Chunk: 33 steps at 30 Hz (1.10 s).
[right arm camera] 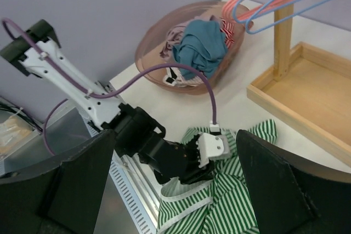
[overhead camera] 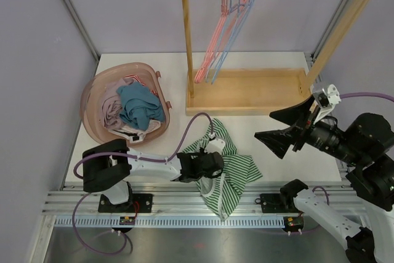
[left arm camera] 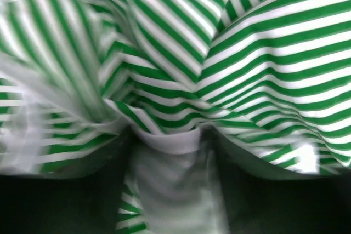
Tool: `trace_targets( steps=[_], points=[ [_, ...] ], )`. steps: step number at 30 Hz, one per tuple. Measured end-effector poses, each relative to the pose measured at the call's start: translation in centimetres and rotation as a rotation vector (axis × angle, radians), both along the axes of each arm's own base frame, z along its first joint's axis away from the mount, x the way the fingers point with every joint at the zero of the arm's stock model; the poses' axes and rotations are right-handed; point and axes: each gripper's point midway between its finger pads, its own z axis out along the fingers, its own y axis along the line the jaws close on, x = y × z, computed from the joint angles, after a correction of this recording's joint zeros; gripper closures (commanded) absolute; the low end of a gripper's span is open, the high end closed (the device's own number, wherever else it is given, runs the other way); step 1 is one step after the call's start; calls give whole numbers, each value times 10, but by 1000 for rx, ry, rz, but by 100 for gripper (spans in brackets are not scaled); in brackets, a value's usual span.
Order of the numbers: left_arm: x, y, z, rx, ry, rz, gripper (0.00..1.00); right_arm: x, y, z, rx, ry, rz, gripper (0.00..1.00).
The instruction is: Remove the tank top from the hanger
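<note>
The green-and-white striped tank top [overhead camera: 239, 167] lies crumpled on the white table by its near edge, one end drooping over the metal rail. My left gripper [overhead camera: 217, 175] is low on its left part. In the left wrist view a white-hemmed fold of the tank top [left arm camera: 263, 69] fills the gap of the left gripper [left arm camera: 171, 190], whose jaws are closing round it. My right gripper [overhead camera: 284, 126] hangs open and empty above the table's right side, facing the tank top [right arm camera: 230, 206]. Pink and blue hangers [overhead camera: 221, 35] hang bare on the wooden rail; none shows inside the garment.
A pink basket [overhead camera: 92, 90] of clothes stands at the left back. The wooden rack's base tray [overhead camera: 258, 100] stands behind the tank top. A metal rail [overhead camera: 184, 204] runs along the near edge.
</note>
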Motion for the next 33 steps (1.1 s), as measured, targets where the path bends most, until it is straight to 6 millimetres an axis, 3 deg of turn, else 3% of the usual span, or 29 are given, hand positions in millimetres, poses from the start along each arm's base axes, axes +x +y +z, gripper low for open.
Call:
trace_targets(
  steps=[2, 8, 12, 15, 24, 33],
  points=[
    [3, -5, -1, -15, -15, 19, 100, -10, -1, 7, 23, -27, 25, 0],
    [1, -9, 2, -36, -25, 46, 100, -28, -7, 16, 60, -88, 47, 1],
    [-5, 15, 16, 5, -16, 80, 100, -33, -10, 14, 65, -98, 45, 1],
    [-1, 33, 48, -21, -53, 127, 100, -33, -11, 12, 66, -99, 39, 1],
    [21, 93, 174, -145, -233, 317, 100, -32, -14, 8, 67, -102, 22, 1],
    [54, 173, 287, -222, -403, 527, 100, -31, -13, 11, 73, -114, 21, 0]
  ],
)
